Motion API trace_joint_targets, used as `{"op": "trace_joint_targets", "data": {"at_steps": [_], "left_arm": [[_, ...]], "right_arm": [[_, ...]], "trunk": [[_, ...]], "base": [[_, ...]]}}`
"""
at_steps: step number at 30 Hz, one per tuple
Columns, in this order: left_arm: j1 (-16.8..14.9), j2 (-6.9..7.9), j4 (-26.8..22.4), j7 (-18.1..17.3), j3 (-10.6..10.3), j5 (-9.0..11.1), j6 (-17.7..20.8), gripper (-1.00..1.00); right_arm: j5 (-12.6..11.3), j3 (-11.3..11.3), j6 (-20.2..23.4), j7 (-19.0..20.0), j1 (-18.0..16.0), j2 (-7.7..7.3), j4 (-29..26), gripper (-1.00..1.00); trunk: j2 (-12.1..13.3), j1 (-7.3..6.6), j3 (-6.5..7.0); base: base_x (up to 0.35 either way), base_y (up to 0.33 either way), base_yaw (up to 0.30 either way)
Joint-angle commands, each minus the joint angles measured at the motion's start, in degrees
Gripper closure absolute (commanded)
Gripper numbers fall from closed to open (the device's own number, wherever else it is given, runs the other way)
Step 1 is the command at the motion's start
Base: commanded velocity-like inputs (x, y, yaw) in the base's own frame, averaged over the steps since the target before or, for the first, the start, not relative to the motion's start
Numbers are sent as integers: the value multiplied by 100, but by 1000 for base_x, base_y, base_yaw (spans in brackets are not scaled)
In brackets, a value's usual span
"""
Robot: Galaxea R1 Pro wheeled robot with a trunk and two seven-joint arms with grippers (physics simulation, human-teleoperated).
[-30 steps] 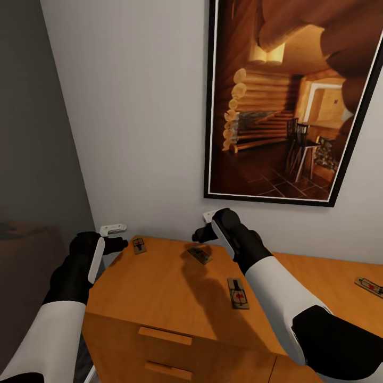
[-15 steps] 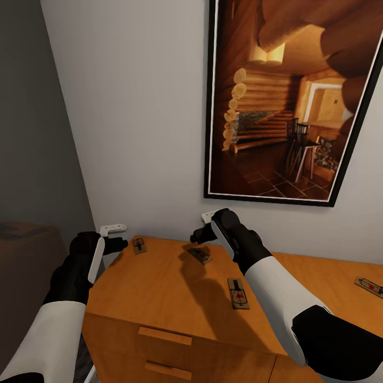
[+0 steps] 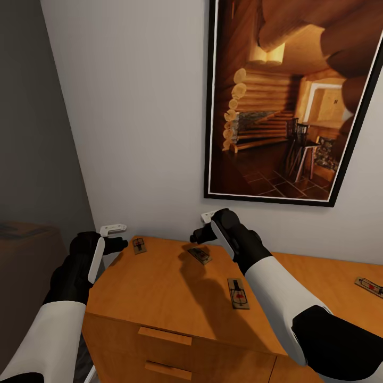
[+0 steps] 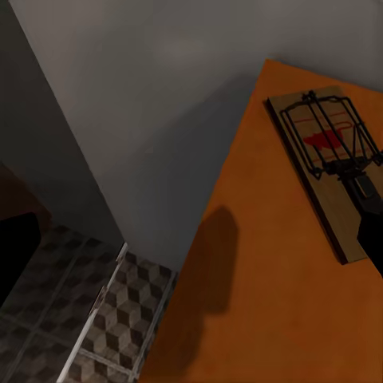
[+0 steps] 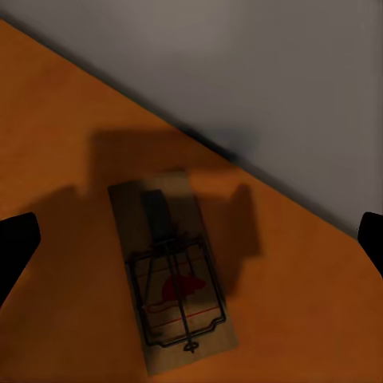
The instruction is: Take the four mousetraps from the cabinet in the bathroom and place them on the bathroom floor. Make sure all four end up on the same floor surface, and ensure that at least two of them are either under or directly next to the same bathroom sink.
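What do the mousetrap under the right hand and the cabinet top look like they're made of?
Mousetrap: a flat tan base that looks like unfinished wood, with dark thin wire parts, probably metal, and a red printed mark. Cabinet: orange-brown and smooth, like wood or veneer, though no grain is clear in this render.

— What do you have on the cabinet (image 3: 159,287) top?

— Four mousetraps. One (image 3: 139,244) lies at your far left corner, just beside the left pincer (image 3: 118,236). A second (image 3: 200,255) lies by the back wall, under your right pincer (image 3: 199,226). A third (image 3: 238,293) lies nearer you, beside the right forearm. The fourth (image 3: 369,286) lies far to your right.

— And around the cabinet?

— A framed picture (image 3: 287,101) hangs on the wall behind it. The bathroom floor (image 4: 104,335) lies below its left end.
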Motion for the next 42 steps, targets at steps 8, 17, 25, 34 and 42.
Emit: {"op": "trace_joint_targets", "data": {"at_steps": [8,17,25,34,42], "left_arm": [[-4,1,-1,16,-1,10,24,-100],[-4,1,2,16,-1,11,24,-100],[-2,1,1,16,-1,11,24,-100],[-2,1,3,16,-1,11,24,-100],[-3,1,3,16,-1,11,24,-100]], "right_arm": [[-22,-2,20,-8,-5,0,14,-100],[-31,-20,20,-3,-5,0,60,-100],[-36,-30,20,-4,-8,0,79,-100],[-30,-32,20,-15,-8,0,83,-100],[-29,-32,20,-21,-7,0,86,-100]], "trunk": [[-4,0,-7],[-4,0,-7],[-4,0,-7],[-4,0,-7],[-4,0,-7]], "base": [[0,0,0],[0,0,0],[0,0,0],[0,0,0],[0,0,0]]}}
